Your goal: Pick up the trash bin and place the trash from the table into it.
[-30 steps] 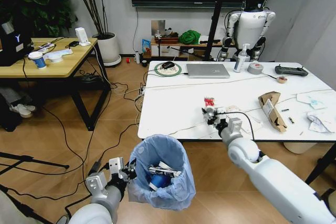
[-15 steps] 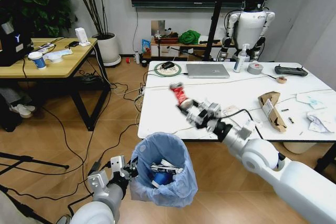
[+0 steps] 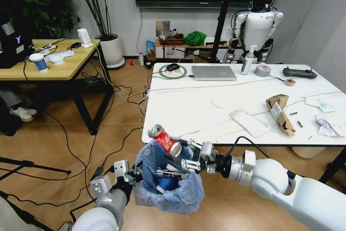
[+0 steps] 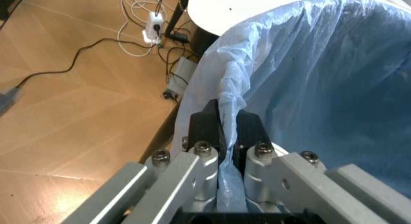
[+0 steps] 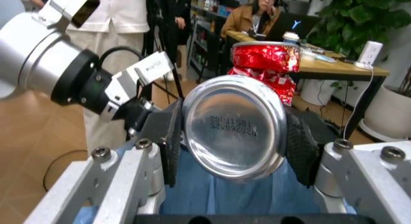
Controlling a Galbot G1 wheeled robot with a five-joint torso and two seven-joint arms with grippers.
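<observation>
Trash bin (image 3: 168,179) hangs below the tabletop (image 3: 184,109) edge, rim pinched by the left tool (image 4: 224,130). Right tool (image 3: 181,158), clamped on a crushed red can (image 3: 164,139), hovers above; next comes release.

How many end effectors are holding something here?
2. The left end effector pinches the trash bin's bag rim; the right end effector grips a crushed red can above the bin.

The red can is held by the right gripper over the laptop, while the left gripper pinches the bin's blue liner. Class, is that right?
Not quite. The head view shows the right gripper holding the red can over the trash bin, not the laptop. The left gripper does pinch the liner.
</observation>
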